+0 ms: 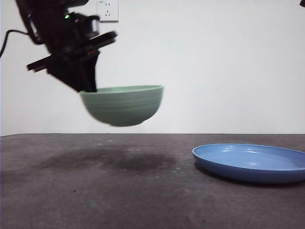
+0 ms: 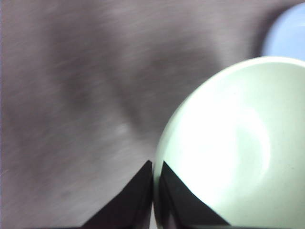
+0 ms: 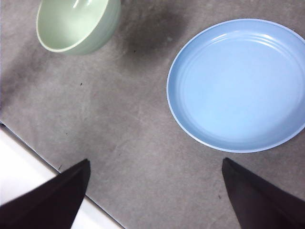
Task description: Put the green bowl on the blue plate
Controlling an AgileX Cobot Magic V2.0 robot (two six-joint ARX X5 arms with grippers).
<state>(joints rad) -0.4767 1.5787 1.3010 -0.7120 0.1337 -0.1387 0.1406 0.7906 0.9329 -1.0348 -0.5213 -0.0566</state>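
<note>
One ridged green bowl in left claw, off table, w/ glossy blue plate apart.

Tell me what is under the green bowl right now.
Only bare dark table and the bowl's shadow. The green bowl hangs in the air, pinched at its rim by the left gripper, beside the blue plate, not over it.

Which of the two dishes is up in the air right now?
The green bowl: the left gripper holds it by its rim, clear above the table. The blue plate lies flat on the table, untouched.
</note>
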